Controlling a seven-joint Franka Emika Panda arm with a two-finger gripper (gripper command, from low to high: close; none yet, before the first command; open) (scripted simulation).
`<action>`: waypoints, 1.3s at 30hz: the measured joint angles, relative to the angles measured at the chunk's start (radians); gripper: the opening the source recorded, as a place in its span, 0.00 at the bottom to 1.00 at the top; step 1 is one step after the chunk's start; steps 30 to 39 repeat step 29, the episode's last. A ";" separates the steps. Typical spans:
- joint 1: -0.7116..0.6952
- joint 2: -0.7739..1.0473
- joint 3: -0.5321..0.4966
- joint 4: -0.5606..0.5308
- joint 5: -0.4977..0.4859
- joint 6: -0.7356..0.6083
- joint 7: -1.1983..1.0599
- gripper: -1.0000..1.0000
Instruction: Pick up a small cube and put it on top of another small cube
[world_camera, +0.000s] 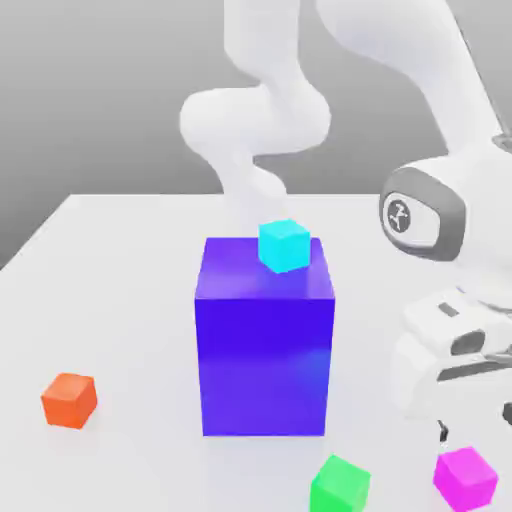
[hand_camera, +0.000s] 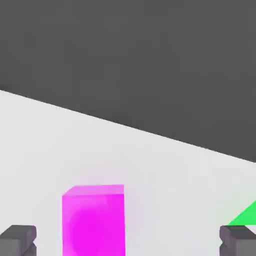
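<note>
Magenta cube (hand_camera: 93, 220) sits on the counter (world_camera: 120, 290) at five o'clock from the big blue block (world_camera: 264, 340), between the wide-open gripper (hand_camera: 127, 239) fingers, lined up for grabbing.

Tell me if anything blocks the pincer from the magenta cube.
Nothing visible does. In the hand view the magenta cube sits between the open pincer's fingertips with only bare table around it. The green cube lies off to one side, apart from it.
</note>
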 joint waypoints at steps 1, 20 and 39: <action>0.012 0.036 -0.012 0.007 -0.014 0.024 0.011 0.50; -0.137 -0.156 -0.047 -0.089 0.119 -0.064 -0.130 0.00; -0.170 -0.071 -0.107 -0.115 0.106 0.050 -0.141 1.00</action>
